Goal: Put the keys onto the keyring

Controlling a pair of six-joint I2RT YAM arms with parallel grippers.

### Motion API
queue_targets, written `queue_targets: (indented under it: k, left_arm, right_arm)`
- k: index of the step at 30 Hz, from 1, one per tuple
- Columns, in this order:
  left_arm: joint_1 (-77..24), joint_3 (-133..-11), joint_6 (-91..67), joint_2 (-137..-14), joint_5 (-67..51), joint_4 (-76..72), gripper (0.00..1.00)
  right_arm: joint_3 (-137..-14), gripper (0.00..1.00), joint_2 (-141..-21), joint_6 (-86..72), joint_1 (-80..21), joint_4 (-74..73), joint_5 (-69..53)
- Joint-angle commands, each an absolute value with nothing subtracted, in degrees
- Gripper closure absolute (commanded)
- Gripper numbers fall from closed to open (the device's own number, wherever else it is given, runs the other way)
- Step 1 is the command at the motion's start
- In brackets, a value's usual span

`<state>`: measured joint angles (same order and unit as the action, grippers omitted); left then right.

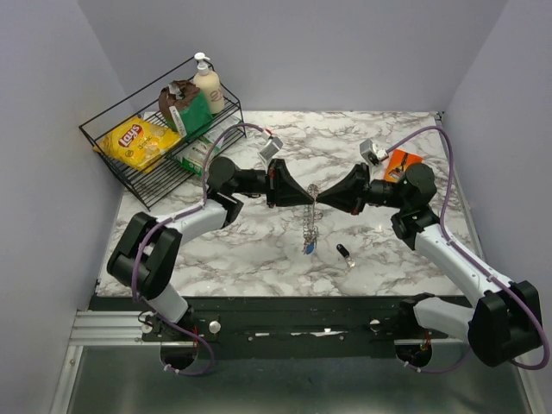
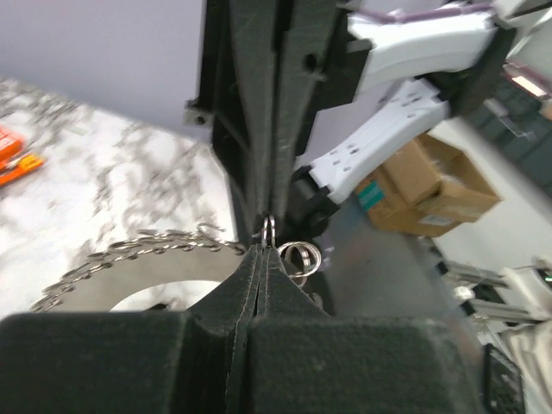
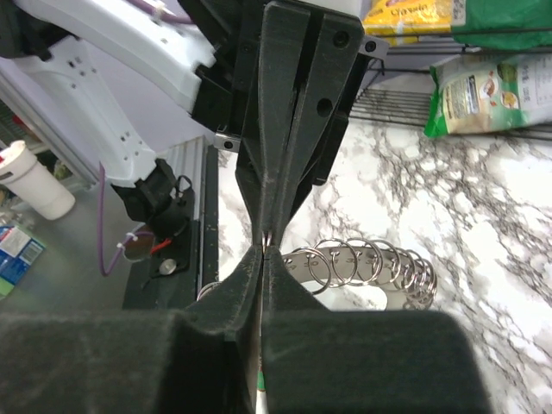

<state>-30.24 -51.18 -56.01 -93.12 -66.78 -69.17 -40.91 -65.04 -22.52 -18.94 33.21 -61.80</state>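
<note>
Pinching the keyring (image 1: 310, 216) with my left gripper (image 1: 302, 198) shut tight; my right gripper (image 1: 324, 199) looks closed too, hold unclear.

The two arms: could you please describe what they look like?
Both the left arm and right arm have white shells, black joints and black tapered fingers. A purple cable runs along each.

**One brand legible: Lay's**

"Lay's" stands on the yellow bag (image 1: 138, 141) in the rack (image 1: 105, 169), at ten o'clock in the top view. Print on the green pouch (image 1: 195, 110), the bottle (image 1: 208, 86) and the orange pack (image 1: 402, 161) at two o'clock is too small to read.
</note>
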Motion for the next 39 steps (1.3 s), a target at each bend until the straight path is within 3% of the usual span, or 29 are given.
queue_targets:
  k: [1, 2, 3, 5, 6, 12, 16, 23, 39]
  left_arm:
    - [-32.3, -59.2, -18.5, -83.5, -55.9, -20.4, 1.00]
    - [-35.0, -61.8, -11.8, -83.0, -51.2, -10.3, 1.00]
    - [-35.7, -65.4, -4.6, -82.8, -48.1, 0.4, 1.00]
    - [-35.9, -66.8, -3.8, -82.9, -45.1, 5.1, 1.00]
    - [-36.0, -66.9, -3.8, -82.7, -44.6, 5.4, 1.00]
    - [-36.7, -67.6, -0.9, -80.5, -40.1, 10.8, 1.00]
    - [-37.4, -67.9, 1.0, -78.6, -39.5, 12.7, 1.00]
    - [-38.8, -67.3, 5.6, -76.1, -37.2, 15.3, 1.00]
    - [-43.6, -55.7, 15.7, -68.0, -22.5, 3.9, 1.00]
  right_arm:
    - [-43.7, 0.72, -63.6, -17.2, -18.8, 26.7, -58.4]
    - [-44.4, 0.67, -62.4, -13.5, -18.9, 21.0, -57.5]
    - [-44.7, 0.56, -61.6, -12.0, -18.9, 18.7, -55.7]
    - [-44.4, 0.44, -59.2, -10.5, -18.9, 16.1, -53.5]
    - [-44.0, 0.33, -58.3, -10.4, -18.8, 15.8, -52.0]
    - [-42.9, 0.10, -53.6, -8.4, -18.9, 11.7, -49.0]
    - [-42.6, 0.05, -51.5, -7.7, -18.9, 11.0, -47.6]
    - [-42.4, 0.07, -51.9, -7.2, -18.9, 10.1, -49.5]
    - [-42.3, 0.07, -54.1, -7.4, -18.9, 10.5, -51.9]
